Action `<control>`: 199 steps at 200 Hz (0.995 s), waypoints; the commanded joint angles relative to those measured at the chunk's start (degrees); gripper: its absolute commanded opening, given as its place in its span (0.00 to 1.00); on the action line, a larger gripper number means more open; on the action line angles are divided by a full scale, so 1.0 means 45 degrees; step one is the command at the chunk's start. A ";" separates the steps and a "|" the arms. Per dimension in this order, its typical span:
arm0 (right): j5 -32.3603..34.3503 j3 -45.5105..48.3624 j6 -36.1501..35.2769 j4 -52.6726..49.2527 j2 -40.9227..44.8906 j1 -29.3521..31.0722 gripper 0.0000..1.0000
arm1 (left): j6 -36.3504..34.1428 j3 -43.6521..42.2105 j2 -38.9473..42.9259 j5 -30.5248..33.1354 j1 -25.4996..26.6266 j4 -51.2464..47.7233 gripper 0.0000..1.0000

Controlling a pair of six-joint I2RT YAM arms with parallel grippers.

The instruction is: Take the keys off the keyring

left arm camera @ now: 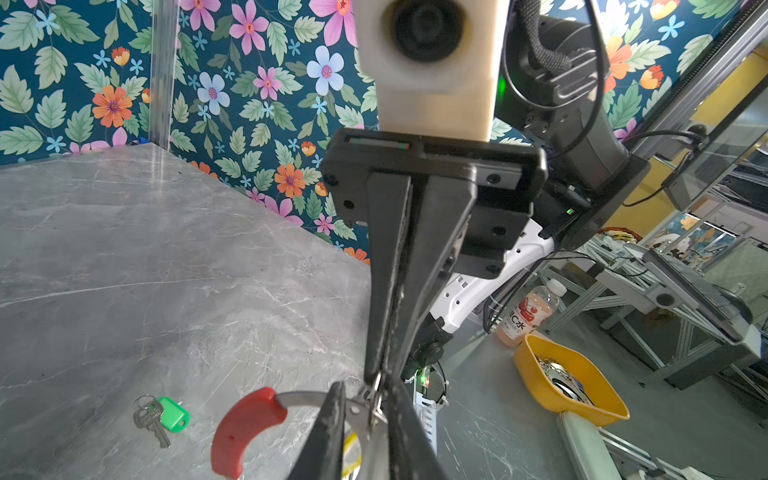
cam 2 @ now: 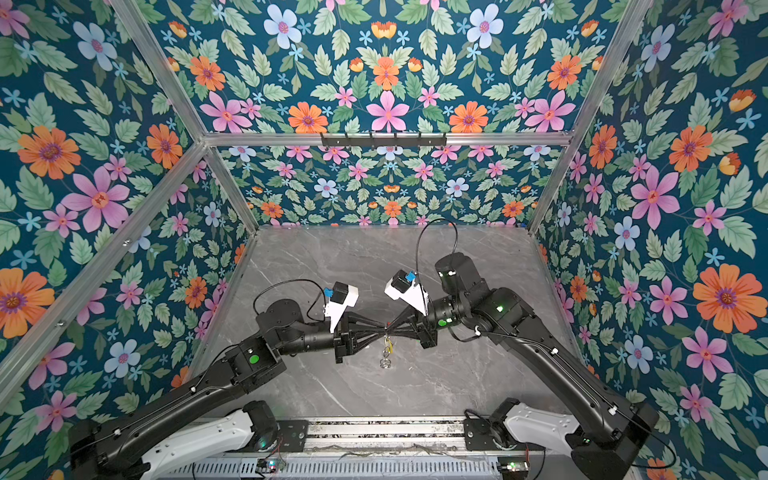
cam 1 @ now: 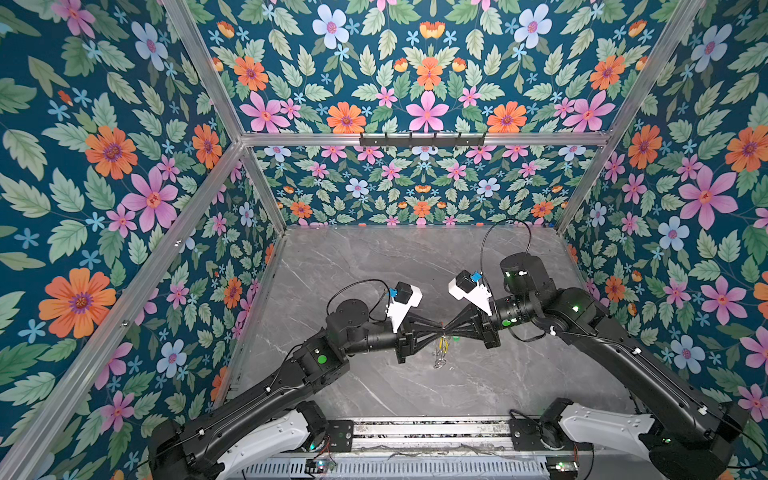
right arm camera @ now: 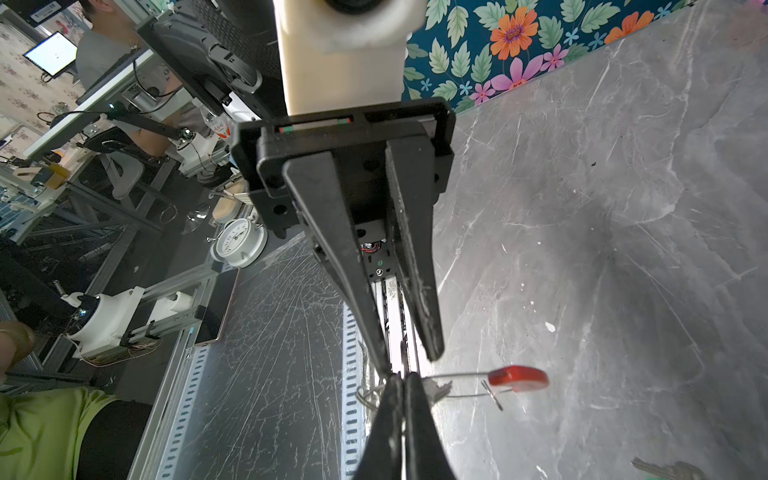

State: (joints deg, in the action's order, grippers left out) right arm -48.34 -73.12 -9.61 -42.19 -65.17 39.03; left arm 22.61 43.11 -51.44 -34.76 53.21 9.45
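Keyring (left arm camera: 249,424) hangs over marble table (left arm camera: 145,270) between floral walls (cam 1: 424,83), right hand (left arm camera: 377,370) clenching it, left hand (right arm camera: 409,360) unclear.

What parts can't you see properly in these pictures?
- Yellow-tagged key: tiny in both top views; in the left wrist view the left claw hides most of it.
- Green-tagged key: cut off by the right wrist view's bottom edge.
- Keyring: left wrist view, partly behind the left claw, partly past the bottom edge.
- What the right claw pinches: its shut tips cover it.
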 commanded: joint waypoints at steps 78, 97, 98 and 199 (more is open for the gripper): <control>0.0016 0.0560 0.1412 0.2524 0.0552 0.0038 0.34 | 0.0227 -0.0413 -0.0063 0.0474 -0.0011 0.1732 0.00; 0.0507 0.1256 0.2284 0.4029 0.1072 0.0038 0.44 | 0.0418 -0.0754 0.0106 0.1000 -0.0025 0.2506 0.00; 0.0527 0.1282 0.2336 0.4086 0.1097 0.0038 0.45 | 0.0421 -0.0763 0.0114 0.1023 -0.0017 0.2527 0.00; 0.3462 0.4610 0.4721 0.9866 0.2976 0.0493 0.55 | 0.1496 -0.2721 0.0552 0.3774 0.0021 0.7496 0.00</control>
State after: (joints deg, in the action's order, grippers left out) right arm -35.99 -53.95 10.35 -4.84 -52.42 40.40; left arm 28.29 32.34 -49.15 -19.77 53.25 33.10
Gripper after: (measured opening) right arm 0.551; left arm 0.051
